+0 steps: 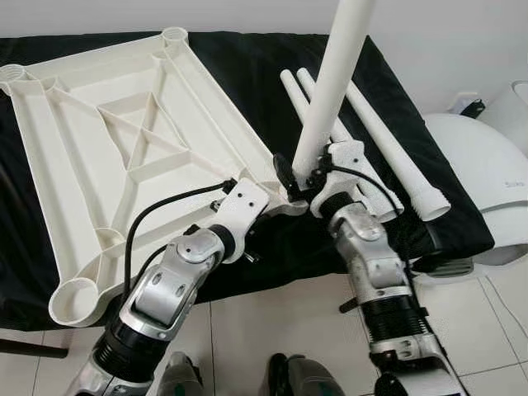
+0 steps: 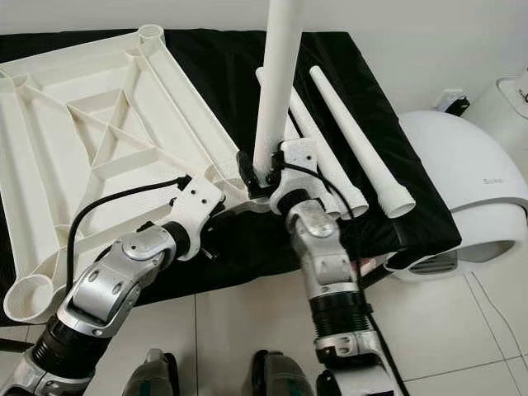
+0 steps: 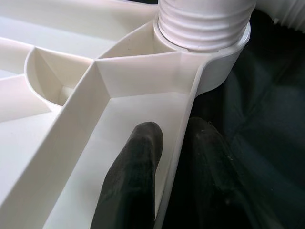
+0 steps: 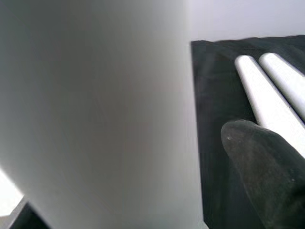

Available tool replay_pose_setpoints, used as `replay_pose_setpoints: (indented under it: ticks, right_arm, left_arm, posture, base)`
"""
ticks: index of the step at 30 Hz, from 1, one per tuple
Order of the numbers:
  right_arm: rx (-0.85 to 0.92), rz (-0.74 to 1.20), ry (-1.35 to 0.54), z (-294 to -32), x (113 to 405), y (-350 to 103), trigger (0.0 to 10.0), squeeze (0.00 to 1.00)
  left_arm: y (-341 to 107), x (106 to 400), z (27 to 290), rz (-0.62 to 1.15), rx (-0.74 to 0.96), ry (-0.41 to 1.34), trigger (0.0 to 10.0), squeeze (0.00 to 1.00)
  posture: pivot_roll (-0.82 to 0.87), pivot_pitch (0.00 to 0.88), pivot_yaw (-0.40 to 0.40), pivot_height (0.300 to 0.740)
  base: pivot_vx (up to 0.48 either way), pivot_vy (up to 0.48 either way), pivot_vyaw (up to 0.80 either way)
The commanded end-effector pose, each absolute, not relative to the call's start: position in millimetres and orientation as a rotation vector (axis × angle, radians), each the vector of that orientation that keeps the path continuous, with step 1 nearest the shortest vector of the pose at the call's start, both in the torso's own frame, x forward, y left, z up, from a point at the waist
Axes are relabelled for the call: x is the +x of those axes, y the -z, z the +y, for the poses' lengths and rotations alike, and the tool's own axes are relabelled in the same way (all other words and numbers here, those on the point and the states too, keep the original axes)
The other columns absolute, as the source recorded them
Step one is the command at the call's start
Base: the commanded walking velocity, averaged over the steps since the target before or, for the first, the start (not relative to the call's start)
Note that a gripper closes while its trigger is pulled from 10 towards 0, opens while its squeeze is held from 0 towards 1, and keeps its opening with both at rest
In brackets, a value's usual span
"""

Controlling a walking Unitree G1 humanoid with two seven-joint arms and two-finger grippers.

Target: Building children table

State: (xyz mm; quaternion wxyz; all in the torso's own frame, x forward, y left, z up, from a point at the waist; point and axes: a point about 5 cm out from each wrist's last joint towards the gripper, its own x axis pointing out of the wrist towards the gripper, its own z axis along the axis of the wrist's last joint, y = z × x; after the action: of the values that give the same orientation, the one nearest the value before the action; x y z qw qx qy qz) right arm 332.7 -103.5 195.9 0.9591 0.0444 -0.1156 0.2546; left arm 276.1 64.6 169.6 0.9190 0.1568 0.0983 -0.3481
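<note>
Now the big white table top (image 1: pixel 124 157) lies upside down on the black cloth (image 1: pixel 247 74). One leg (image 1: pixel 334 82) stands in its near right corner hole, with the right gripper (image 1: pixel 299 183) open around it. The left gripper (image 3: pixel 174 157) pinches the top's rim beside it. Three spare legs (image 1: pixel 396 157) lie right. If the leg tilts, its screw part could jam.

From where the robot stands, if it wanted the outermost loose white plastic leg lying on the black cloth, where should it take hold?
Probably mid-shaft on the outermost white plastic table leg, coming down from above with fingers across it. It lies flat on the black cloth, apart from its neighbours; the round, slim shaft suits a two-finger pinch better than the flared threaded end.
</note>
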Motion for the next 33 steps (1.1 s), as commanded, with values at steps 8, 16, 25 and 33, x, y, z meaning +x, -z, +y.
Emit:
replay_pose_setpoints:
  ticks: [8,16,25,33]
  right_arm:
    - [0.035,-0.212,-0.882,-127,335,-199,10.0,0.0]
    - [-0.073,-0.145,-1.1,-141,342,-199,10.0,0.0]
    - [-0.145,-0.099,-1.19,-149,352,-196,10.0,0.0]
    - [-0.176,-0.11,-1.181,-149,361,-200,10.0,0.0]
  left_arm:
    - [-174,271,54,0.179,0.318,0.811,10.0,0.0]
    - [-176,273,54,0.175,0.322,0.81,10.0,0.0]
    - [-177,274,55,0.171,0.325,0.807,10.0,0.0]
    - [-178,274,55,0.17,0.326,0.803,10.0,0.0]
  posture:
    - [0.04,0.171,-0.055,0.74]
    - [0.05,0.167,-0.047,0.74]
    - [0.05,0.164,-0.043,0.74]
    - [0.05,0.164,-0.044,0.74]
  base:
    - [0.0,0.0,0.0]
    - [0.0,0.0,0.0]
    - [0.0,0.0,0.0]
    - [0.0,0.0,0.0]
